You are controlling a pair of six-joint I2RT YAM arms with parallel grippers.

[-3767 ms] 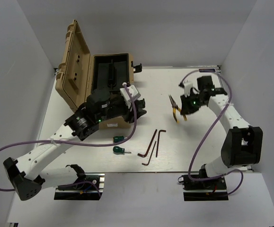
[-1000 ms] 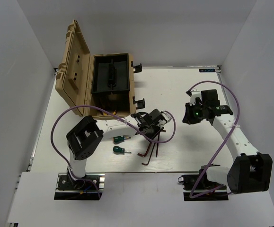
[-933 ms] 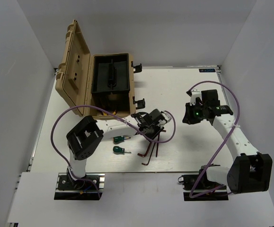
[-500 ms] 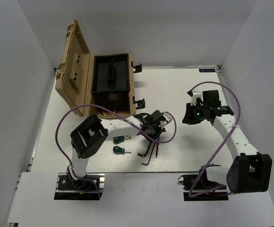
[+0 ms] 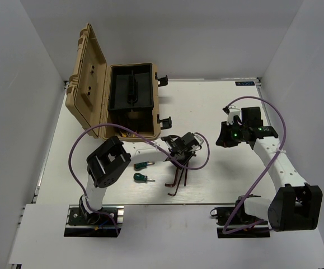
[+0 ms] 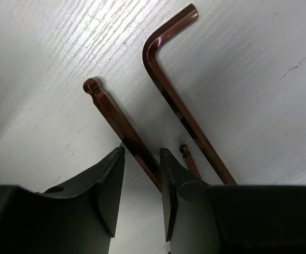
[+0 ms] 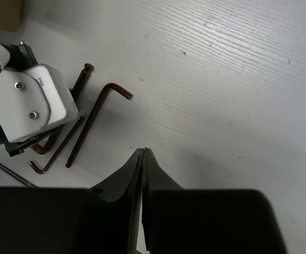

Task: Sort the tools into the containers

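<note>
Three dark L-shaped hex keys (image 5: 177, 178) lie side by side at the table's middle front. My left gripper (image 5: 184, 158) is down over their upper ends. In the left wrist view it (image 6: 142, 151) is open a little, and the left hex key (image 6: 116, 114) runs between the jaws without being clamped. Another hex key (image 6: 179, 106) lies just to the right. Two green-handled screwdrivers (image 5: 144, 165) (image 5: 140, 177) lie to the left. My right gripper (image 5: 224, 141) (image 7: 144, 151) is shut and empty above bare table. No pliers are clearly in view.
An open tan toolbox (image 5: 89, 84) with a black inner tray (image 5: 131, 92) stands at the back left. The left arm's white wrist camera (image 7: 34, 103) shows in the right wrist view next to the hex keys (image 7: 97, 114). White walls enclose the table.
Since 3.8 s ago the left arm swung from the toolbox to the hex keys, and the right gripper no longer holds pliers. In the last second the left elbow shifted right; the right arm barely moved.
</note>
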